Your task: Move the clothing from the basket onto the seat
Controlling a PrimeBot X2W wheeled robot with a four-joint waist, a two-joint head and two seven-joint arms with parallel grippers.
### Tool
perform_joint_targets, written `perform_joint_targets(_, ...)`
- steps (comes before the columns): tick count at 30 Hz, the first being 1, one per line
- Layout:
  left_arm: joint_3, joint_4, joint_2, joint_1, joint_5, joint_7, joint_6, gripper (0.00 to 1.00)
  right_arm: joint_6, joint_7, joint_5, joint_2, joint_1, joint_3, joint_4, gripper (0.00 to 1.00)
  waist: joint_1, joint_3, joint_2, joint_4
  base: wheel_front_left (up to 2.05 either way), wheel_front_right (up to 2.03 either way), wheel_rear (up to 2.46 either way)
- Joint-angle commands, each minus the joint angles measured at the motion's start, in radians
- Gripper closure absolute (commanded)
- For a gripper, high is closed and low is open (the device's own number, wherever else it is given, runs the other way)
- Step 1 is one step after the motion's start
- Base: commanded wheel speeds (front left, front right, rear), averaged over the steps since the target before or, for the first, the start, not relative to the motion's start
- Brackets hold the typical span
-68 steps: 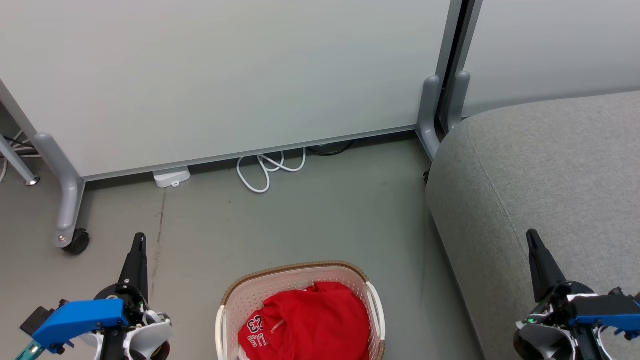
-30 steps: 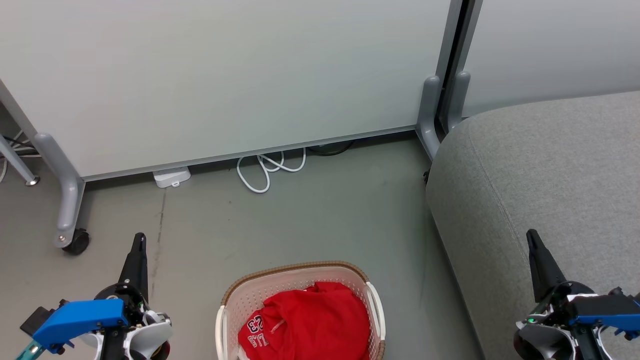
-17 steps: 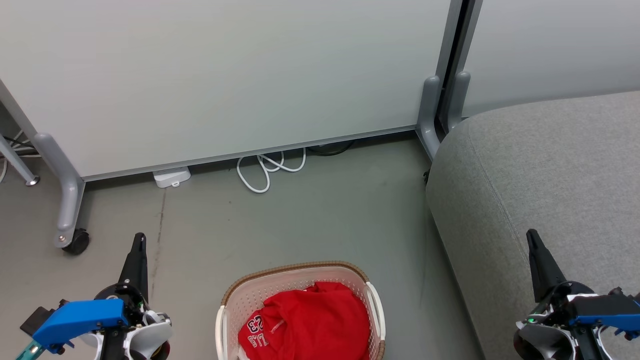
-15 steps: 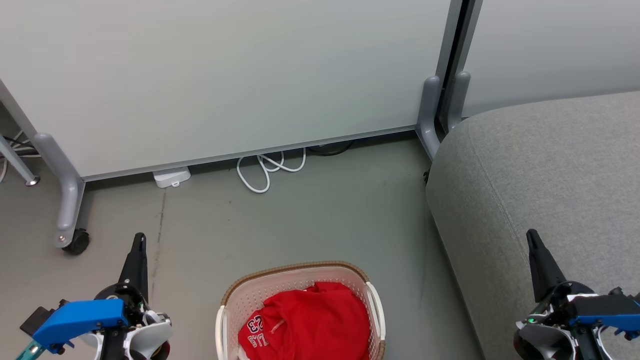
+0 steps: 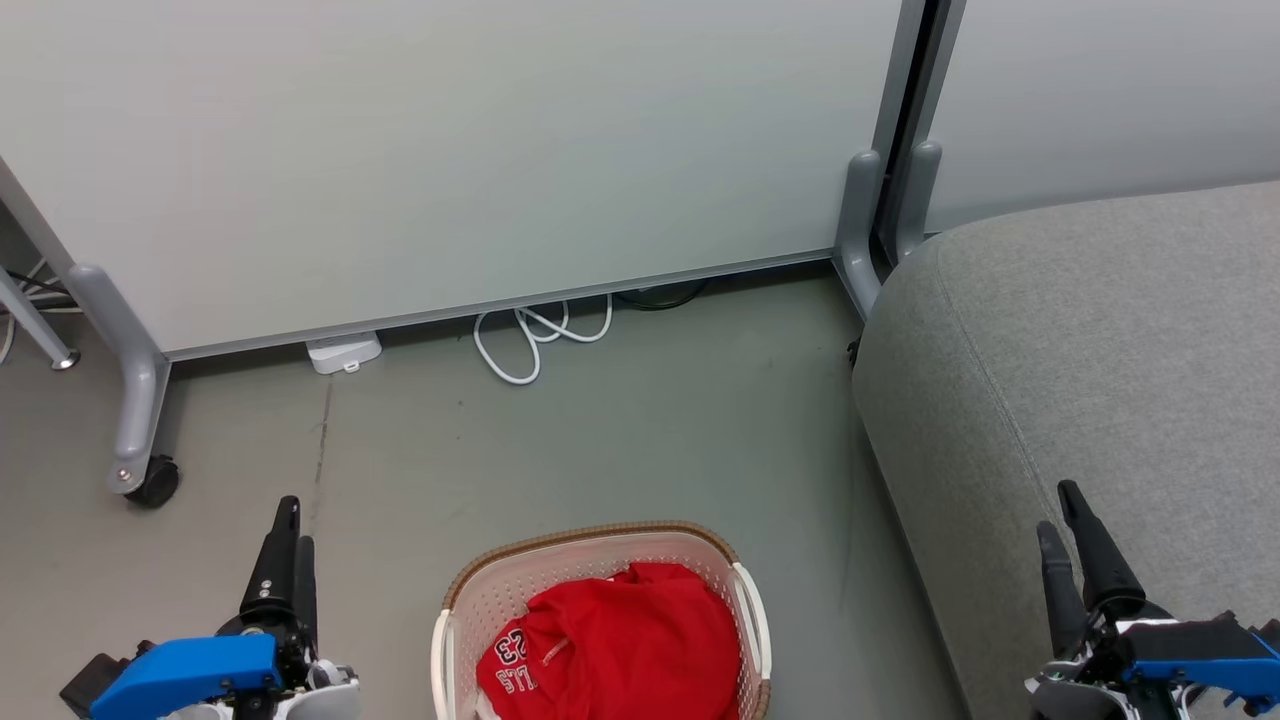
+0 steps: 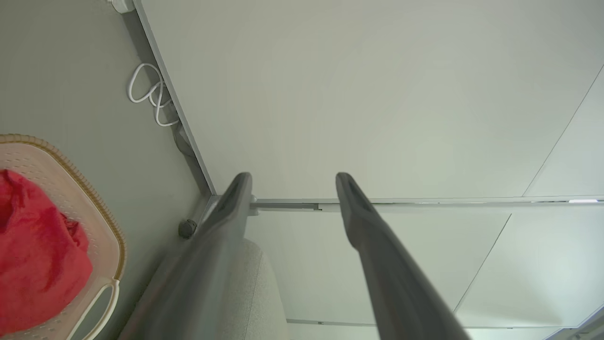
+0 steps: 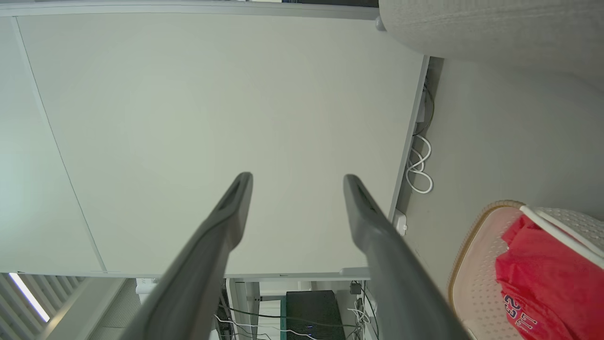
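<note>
The clothing [image 5: 620, 645], bright red with white "23" numerals, lies heaped in the basket [image 5: 470, 595], a cream perforated tub with a brown rim on the floor at the bottom middle of the head view. The basket [image 6: 106, 245] and clothing [image 6: 37, 255] also show at the left wrist view's left edge, and the basket [image 7: 476, 278] with clothing [image 7: 552, 283] at the right wrist view's lower right. The grey seat [image 5: 1100, 340] fills the right side. My left gripper [image 5: 292, 525] hangs open to the basket's left. Over the seat's front edge my right gripper [image 5: 1058, 510] is open. Both hold nothing.
A pale partition panel [image 5: 450, 150] on grey legs with a castor [image 5: 150, 485] stands behind. A coiled white cable [image 5: 535, 340] and a white adapter [image 5: 343, 354] lie at its foot. Bare grey floor [image 5: 600, 450] lies between the basket and the panel.
Both grippers have opened: each showed one dark finger line before and now shows two spread fingers. Both arms sit slightly lower in the head view. Basket and clothing have not moved.
</note>
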Motion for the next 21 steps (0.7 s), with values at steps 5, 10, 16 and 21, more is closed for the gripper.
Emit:
perform_joint_targets(5, -0.013, -0.038, 0.008, -0.042, 0.109, -0.031, 0.003, 0.00, 0.001, -0.032, -0.095, -0.004, -0.024, 0.007, -0.030, 0.00, 0.0000, 0.003, -0.0001, 0.002, 0.00, 0.00, 0.00)
perform_joint_targets(10, -0.031, -0.058, 0.009, -0.050, 0.208, -0.054, 0.015, 0.00, 0.001, -0.055, -0.220, -0.004, -0.029, 0.023, -0.047, 0.00, 0.0000, 0.006, -0.0001, 0.003, 0.00, 0.00, 0.00)
perform_joint_targets(16, -0.056, -0.075, 0.010, -0.058, 0.353, -0.080, 0.036, 0.00, 0.001, -0.080, -0.346, -0.005, -0.036, 0.036, -0.061, 0.00, 0.0000, 0.009, -0.0001, 0.004, 0.00, 0.00, 0.00)
perform_joint_targets(21, -0.084, -0.083, 0.010, -0.062, 0.481, -0.100, 0.050, 0.00, 0.001, -0.101, -0.469, -0.005, -0.040, 0.051, -0.075, 0.00, 0.0000, 0.011, -0.0001, 0.005, 0.00, 0.00, 0.00)
